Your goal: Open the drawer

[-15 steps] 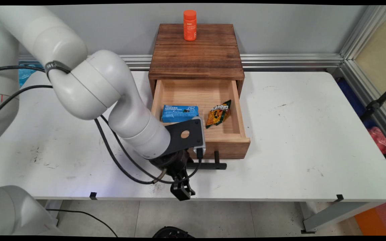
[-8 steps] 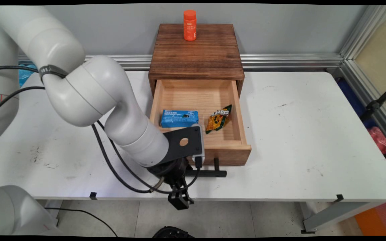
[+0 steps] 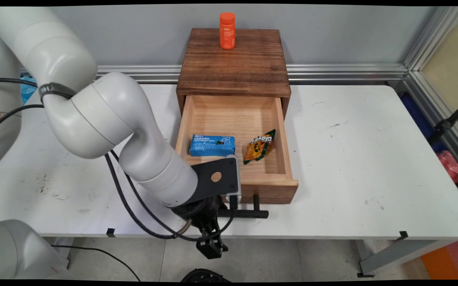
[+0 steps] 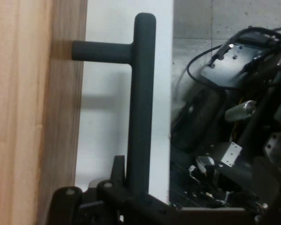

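Fingers of your gripper (image 4: 131, 190) are clamped on the drawer handle (image 4: 141, 103); drawer (image 3: 235, 180) stands well out, box (image 3: 212, 145) and packet (image 3: 259, 146) inside.

cabinet top (image 3: 233, 59): showing as dark-stained wood, matt, with a plain streaky grain.
drawer (image 3: 284, 131): looking like pale unfinished wood, smooth and matt; its front (image 4: 18, 112) is showing fine straight grain in the hand view.
handle (image 3: 249, 213): appearing as a matt black bar, smooth, metal or plastic I cannot tell (image 4: 141, 103).
bottle (image 3: 227, 30): gleaming faintly as smooth orange plastic.
blue box (image 3: 212, 145): looking like printed card with a slight sheen.
snack packet (image 3: 259, 147): shining as crinkled glossy foil.
table (image 3: 352, 159): showing a white, smooth, matt top, scuffed with dark marks.
arm (image 3: 105, 115): shining softly as smooth white plastic shell.
cables (image 3: 133, 194): hanging as black rubbery sheathing.
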`<state>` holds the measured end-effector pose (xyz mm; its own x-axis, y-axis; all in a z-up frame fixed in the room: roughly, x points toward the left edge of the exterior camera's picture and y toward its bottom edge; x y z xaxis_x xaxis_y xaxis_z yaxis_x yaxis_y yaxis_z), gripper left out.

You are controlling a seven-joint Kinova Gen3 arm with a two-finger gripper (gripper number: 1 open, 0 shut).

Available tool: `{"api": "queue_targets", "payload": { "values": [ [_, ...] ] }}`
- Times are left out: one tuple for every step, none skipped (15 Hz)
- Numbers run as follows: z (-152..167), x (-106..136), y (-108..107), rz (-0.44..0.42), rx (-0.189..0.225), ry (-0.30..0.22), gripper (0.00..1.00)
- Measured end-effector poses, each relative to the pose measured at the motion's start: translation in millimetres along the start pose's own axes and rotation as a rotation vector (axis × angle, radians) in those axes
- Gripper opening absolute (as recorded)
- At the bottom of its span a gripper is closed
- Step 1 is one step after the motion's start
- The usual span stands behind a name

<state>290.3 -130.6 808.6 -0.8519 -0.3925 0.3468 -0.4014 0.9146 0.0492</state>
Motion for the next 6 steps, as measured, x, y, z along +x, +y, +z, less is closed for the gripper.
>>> {"api": "queue_targets", "payload": {
  "values": [
    [0.1,0.1,1.9,0.002,-0.004,-0.001,1.00],
    [0.0,-0.1,3.7,0.003,-0.007,-0.001,1.00],
    [-0.1,-0.5,5.1,0.002,-0.009,-0.002,1.00],
    [-0.2,-0.8,6.4,0.003,-0.011,-0.002,1.00],
    [-0.2,-1.0,7.3,0.004,-0.013,-0.003,1.00],
    [-0.2,-1.0,7.8,0.005,-0.014,-0.003,1.00]
  ]
}}
